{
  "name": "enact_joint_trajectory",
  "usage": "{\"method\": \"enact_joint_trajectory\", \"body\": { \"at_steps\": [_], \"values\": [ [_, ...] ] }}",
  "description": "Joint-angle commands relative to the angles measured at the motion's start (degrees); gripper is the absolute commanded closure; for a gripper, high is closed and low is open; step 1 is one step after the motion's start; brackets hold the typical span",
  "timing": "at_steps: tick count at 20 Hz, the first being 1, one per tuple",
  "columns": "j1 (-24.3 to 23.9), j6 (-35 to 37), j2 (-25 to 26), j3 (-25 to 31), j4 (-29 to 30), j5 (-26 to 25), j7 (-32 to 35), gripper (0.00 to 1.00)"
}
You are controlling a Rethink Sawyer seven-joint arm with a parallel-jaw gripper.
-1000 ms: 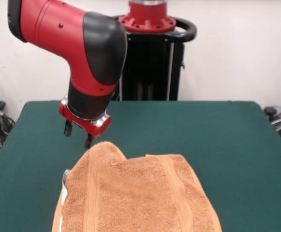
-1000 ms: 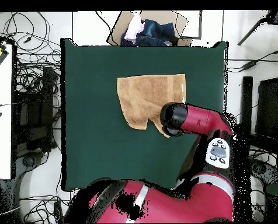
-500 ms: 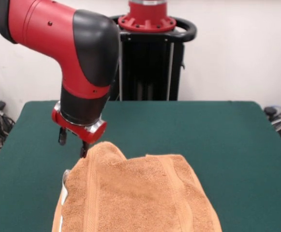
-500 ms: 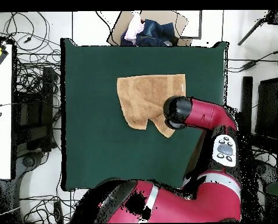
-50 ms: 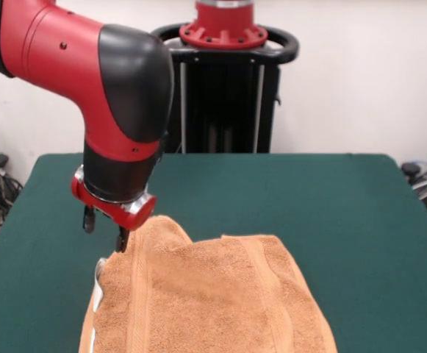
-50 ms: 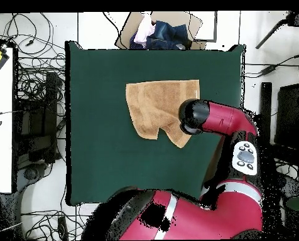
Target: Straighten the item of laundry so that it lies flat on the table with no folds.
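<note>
Towel: on the green counter, near edge, far corner folded into a hump.
Jaws: parted, empty, just left of the hump.
Arm: above the towel's far-left corner.

Front camera low, overhead straight down; shared table.

orange-tan towel, dark green table

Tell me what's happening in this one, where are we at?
A red and black robot arm is working on an orange-tan towel lying on a green table. The towel is not flat: one corner is folded over and bunched up. The gripper is open and holds nothing, with its fingers right at the towel's raised corner nearest the robot. In the overhead view the arm covers that edge of the towel.
</note>
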Motion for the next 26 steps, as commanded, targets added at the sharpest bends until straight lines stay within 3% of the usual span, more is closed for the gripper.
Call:
{"method": "enact_joint_trajectory", "body": {
  "at_steps": [1,10,14,19,26],
  "values": [
    [4.17,16.97,4.85,0.97,-4.06,-1.91,1.63,0.00],
    [2.99,12.17,-1.59,5.38,3.78,0.15,-0.02,0.00],
    [3.10,11.84,-1.77,5.67,3.95,0.27,0.53,0.00],
    [1.05,6.33,-2.26,7.58,4.92,0.59,-0.46,0.00],
    [-0.18,3.90,-0.05,9.31,3.47,0.15,-0.22,0.00]
  ]
}}
